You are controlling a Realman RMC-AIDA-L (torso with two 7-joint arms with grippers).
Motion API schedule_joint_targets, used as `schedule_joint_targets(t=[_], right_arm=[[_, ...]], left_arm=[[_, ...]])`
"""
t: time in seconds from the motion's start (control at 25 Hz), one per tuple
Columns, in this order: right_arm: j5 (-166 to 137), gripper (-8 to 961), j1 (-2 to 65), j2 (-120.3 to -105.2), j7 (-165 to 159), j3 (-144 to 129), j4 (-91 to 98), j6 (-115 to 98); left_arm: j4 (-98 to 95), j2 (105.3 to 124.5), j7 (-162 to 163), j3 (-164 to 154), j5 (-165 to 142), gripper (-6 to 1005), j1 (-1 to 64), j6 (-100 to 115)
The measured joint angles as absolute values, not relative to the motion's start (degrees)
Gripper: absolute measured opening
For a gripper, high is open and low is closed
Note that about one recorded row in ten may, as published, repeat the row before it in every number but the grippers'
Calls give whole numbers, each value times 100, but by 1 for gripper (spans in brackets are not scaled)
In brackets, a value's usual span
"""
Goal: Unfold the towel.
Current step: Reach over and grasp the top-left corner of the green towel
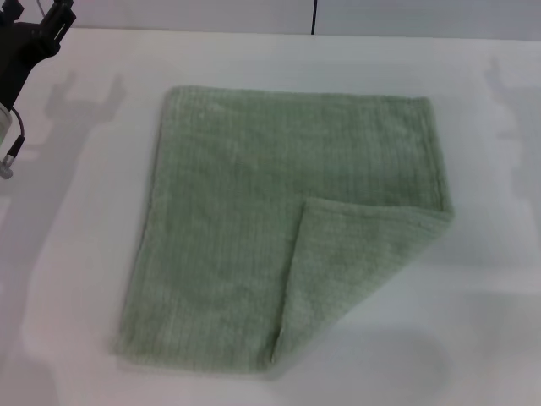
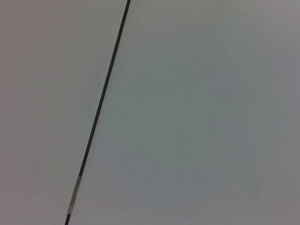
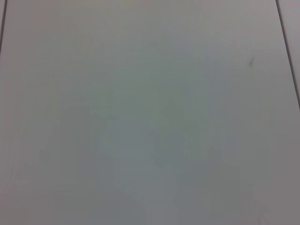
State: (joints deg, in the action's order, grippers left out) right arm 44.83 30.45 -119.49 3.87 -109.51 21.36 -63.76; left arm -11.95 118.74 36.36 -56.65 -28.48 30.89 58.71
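Towel (image 1: 254, 228): lies flat on the white worktop (image 1: 490, 279), near the middle of the head view; pale green, ribbed, roughly square as it lies.
Fold: near right corner turned over onto the cloth, forming a triangular flap (image 1: 351, 271); crease runs from the near hem up to the right edge; flap tip points toward the towel's middle.
Rest of cloth: far edge and left edge look flat and straight; no other fold seen.
Left gripper (image 1: 38, 30): up at the far left corner of the head view, well apart from the towel, holding nothing; fingers only partly in view, but open.
Right gripper: not in the head view; only shadows on the right side of the worktop; fingers open.
Wrist views: bare pale surface and thin dark seam lines only; no towel, no fingers.
Step in hand: likely the approach, nothing grasped yet.
Which arm: right arm seems the better choice, flap being on the right side.
Where to pinch: top layer only, at the flap's tip or along its free hem, not on the crease.
How to move: lift just enough to clear, then carry outward toward the near right, away from the crease, and lay down flat.
Risk: catching both layers drags the whole cloth; pulling too far shifts or rucks it.
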Motion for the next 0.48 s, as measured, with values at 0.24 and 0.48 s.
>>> schedule_joint_targets(t=[0.24, 0.48], right_arm=[[4483, 817, 3060, -11943, 387, -10951, 2136, -6372], [4482, 817, 3068, -11935, 387, -10951, 2136, -6374]], left_arm=[[-1195, 11874, 3634, -5693, -2848, 781, 3093, 5871], [-1195, 11874, 3630, -5722, -2847, 751, 3111, 5871]])
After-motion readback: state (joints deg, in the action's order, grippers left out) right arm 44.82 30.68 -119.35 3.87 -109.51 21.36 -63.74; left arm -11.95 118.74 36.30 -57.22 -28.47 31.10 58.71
